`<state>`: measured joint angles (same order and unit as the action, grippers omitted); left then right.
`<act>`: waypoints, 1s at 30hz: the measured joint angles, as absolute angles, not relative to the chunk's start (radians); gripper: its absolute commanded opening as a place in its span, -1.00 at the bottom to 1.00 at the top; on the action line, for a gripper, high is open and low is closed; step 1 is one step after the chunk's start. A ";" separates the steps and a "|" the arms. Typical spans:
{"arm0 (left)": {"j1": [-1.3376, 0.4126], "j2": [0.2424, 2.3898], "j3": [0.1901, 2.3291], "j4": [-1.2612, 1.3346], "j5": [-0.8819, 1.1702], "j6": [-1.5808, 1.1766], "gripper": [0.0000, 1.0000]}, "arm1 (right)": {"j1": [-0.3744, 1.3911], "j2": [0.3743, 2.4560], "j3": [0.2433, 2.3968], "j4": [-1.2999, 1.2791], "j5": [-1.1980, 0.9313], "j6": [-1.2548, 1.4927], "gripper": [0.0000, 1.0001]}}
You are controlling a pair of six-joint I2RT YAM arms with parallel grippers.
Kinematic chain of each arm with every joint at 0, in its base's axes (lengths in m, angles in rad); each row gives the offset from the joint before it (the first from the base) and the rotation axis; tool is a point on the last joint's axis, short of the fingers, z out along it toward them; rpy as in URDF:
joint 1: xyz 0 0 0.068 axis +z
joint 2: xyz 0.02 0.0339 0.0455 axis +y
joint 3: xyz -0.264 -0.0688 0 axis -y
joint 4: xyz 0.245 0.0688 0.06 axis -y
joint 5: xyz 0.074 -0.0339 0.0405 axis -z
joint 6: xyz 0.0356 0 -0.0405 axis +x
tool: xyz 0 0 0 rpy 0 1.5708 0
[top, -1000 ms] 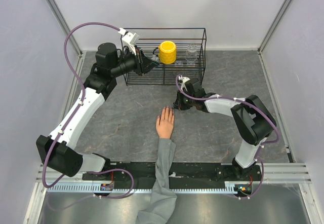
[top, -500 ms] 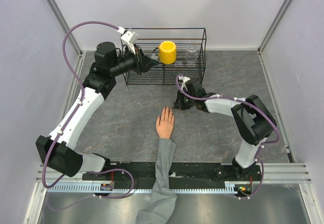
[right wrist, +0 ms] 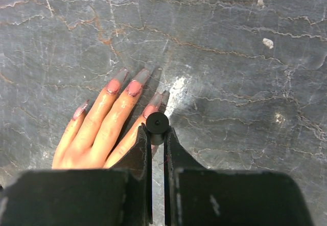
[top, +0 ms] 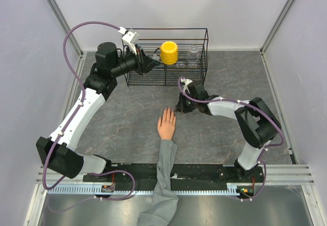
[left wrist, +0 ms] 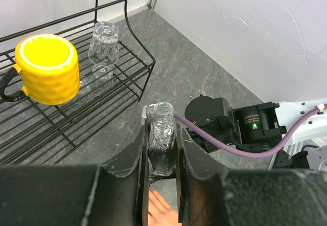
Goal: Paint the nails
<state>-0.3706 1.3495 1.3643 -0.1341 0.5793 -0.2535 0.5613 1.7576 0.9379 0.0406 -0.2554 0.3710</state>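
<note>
Right claw (right wrist: 157, 136) clamped on brush cap (right wrist: 157, 123); stiff, long nails (right wrist: 134, 87) lie just ahead-left of it, probably needing light strokes; left claw (left wrist: 162, 154) clamped on slippery-looking glass bottle (left wrist: 162, 129).

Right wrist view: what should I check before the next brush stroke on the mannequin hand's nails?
1. Right gripper shut on the small black round brush cap: ok.
2. Cap over a fingertip of the peach mannequin hand: ok.
3. Bristles touching a nail: cannot tell, hidden beneath the cap.
4. The long nails fully coated: not ok, pink near the bases, tips grey.
5. Left gripper shut on the clear glass polish bottle: ok.
</note>
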 measured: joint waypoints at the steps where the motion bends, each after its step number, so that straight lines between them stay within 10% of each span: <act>1: -0.371 1.349 1.364 -0.134 0.579 -0.254 -0.97 | 0.561 1.755 0.937 0.041 -0.256 0.371 -1.00; 30: -0.371 1.349 1.364 -0.134 0.579 -0.254 -0.97 | 0.574 1.742 0.928 0.036 -0.269 0.372 -1.00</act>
<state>-0.3706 1.3495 1.3643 -0.1341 0.5793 -0.2539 0.5739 1.7416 0.9276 0.0364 -0.2687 0.3721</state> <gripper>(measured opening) 0.256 0.045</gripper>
